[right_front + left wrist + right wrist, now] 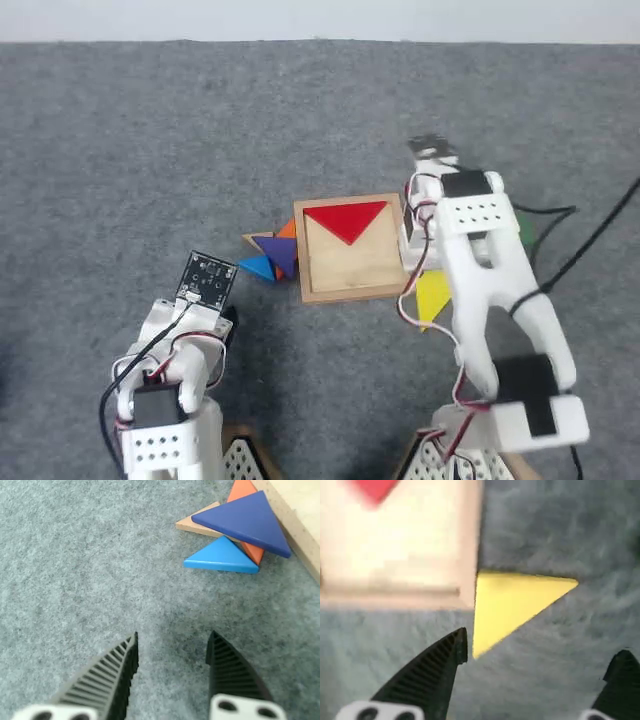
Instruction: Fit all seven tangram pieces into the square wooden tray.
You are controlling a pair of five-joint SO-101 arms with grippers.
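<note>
The fixed high camera looks steeply down over the whole grey table (150, 130). The left wrist camera sits low, facing the piled pieces (240, 520) beside the tray (302, 515). The right wrist camera, seemingly closer, shares the tray's corner and the yellow triangle (515, 600) with the high view.

A tray (350, 293) is sitting on the surface (150, 150). One triangle (346, 220) is lying inside the tray, along its far edge. A pile of overlapping pieces (272, 255) is lying just left of the tray. A second triangle (433, 295) is lying beside the tray's near right corner.
</note>
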